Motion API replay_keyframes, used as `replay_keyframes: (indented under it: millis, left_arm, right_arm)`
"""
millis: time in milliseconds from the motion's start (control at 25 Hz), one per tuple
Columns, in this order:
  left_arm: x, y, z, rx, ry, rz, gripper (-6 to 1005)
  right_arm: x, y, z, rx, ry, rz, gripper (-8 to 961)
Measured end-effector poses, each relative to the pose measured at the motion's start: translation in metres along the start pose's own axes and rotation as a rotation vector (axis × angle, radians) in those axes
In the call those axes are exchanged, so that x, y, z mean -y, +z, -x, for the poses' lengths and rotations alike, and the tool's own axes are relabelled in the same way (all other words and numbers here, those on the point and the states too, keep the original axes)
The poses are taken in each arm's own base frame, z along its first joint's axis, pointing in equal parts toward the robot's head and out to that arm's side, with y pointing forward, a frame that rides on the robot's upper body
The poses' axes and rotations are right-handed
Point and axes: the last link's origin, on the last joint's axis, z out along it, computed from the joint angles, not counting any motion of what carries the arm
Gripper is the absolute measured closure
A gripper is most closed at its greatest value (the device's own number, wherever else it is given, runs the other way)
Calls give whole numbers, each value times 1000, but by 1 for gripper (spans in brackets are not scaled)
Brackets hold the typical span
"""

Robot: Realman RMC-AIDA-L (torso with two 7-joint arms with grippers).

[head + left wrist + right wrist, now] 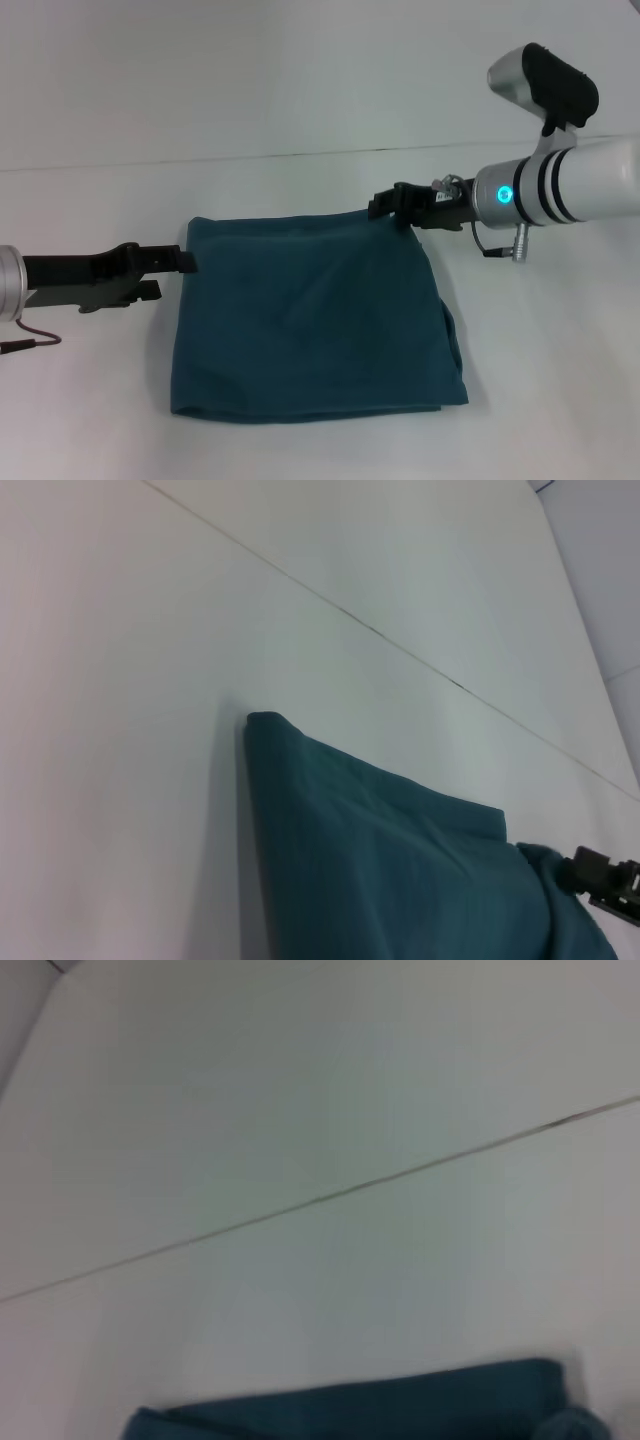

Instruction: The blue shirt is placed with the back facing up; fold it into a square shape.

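You had the soft dark teal-blue knit shirt (315, 320) lying near-square on the white table (300, 100). Left gripper (186, 261) and right gripper (383, 207) sat at its far corners, likely squaring that edge; the left's jaws were open; I couldn't tell the right's jaw state.

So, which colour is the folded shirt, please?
The blue shirt is plain dark teal-blue; the head view shows it best.

One blue shirt (315, 320) lies folded at centre on one white table (300, 100); two grippers: left gripper (185, 262) at nine o'clock, right gripper (385, 205) at two o'clock.
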Motion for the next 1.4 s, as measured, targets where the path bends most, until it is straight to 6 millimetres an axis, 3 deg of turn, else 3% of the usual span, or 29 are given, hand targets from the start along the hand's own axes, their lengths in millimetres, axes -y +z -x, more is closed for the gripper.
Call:
replay_keyframes:
  millis: [280,600,840,960,1120,1160,1200,1240,1320,1400]
  left_arm:
    - [0,0,-1,-8,-2,-1,245]
    - [5,-4,0,-20,-19,4,244]
    - [5,-5,0,-23,-20,4,245]
    - [2,-9,5,3,13,44,246]
    - [-2,-36,25,27,183,241,247]
    - [-2,-51,37,19,256,330,247]
    - [-2,-51,37,19,256,330,247]
    - [0,-57,43,11,286,360,248]
    - [0,-65,53,2,343,408,248]
    - [0,-68,63,5,403,443,247]
  right_arm:
    - [-1,-4,8,19,-19,2,458]
    - [14,-56,55,72,-13,77,456]
    - [22,-72,61,52,8,108,454]
    - [22,-75,46,-17,-81,154,455]
    - [27,-92,-1,-157,-321,328,437]
    - [34,-104,-21,-169,-358,389,431]
    - [37,-110,-29,-163,-366,415,425]
    - [37,-110,-29,-163,-366,415,364]
    - [40,-121,-49,-152,-393,486,242]
    - [37,-129,-66,-154,-428,571,204]
